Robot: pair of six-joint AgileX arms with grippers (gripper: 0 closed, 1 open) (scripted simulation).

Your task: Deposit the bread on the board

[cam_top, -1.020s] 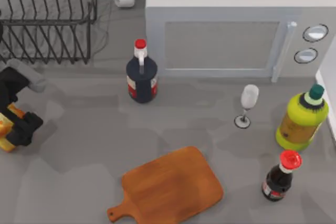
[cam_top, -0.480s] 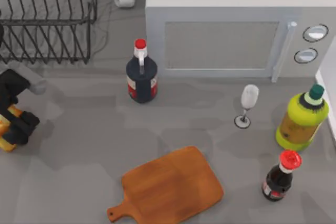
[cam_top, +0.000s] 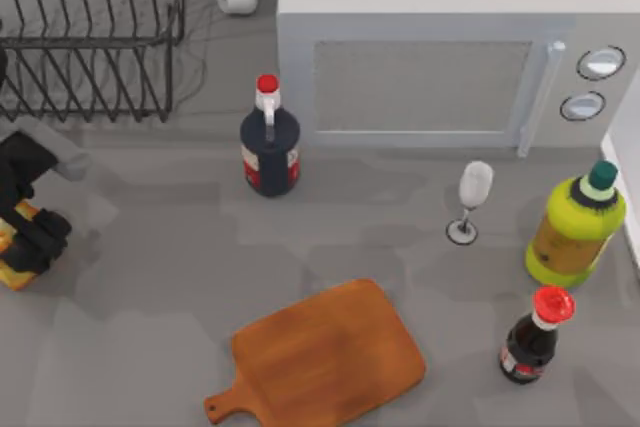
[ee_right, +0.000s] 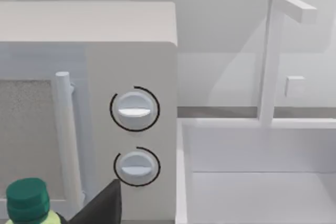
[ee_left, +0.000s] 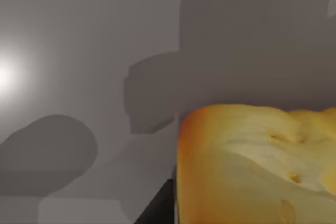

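The bread (cam_top: 9,269) is a golden-yellow chunk with a toasted crust, lying at the far left edge of the table. It looms close in the left wrist view as bread (ee_left: 252,166). My left gripper (cam_top: 22,242) is down over it, one black finger (cam_top: 42,235) pressed to its right side and finger (ee_left: 157,211) touching its edge, shut on it. The board (cam_top: 325,357), reddish-brown with a short handle, lies flat at the front middle, well to the right of the bread. My right gripper (ee_right: 102,205) is parked at the right, facing the microwave's dials.
A wire dish rack (cam_top: 90,37) stands behind the left arm. A dark bottle (cam_top: 269,142), the microwave (cam_top: 440,47), a wine glass (cam_top: 470,202), a yellow-green bottle (cam_top: 578,227) and a small red-capped bottle (cam_top: 532,337) stand around the board.
The left gripper's visible finger has shifted left against the bread, with the arm easing slightly left. The bread and the board have not moved.
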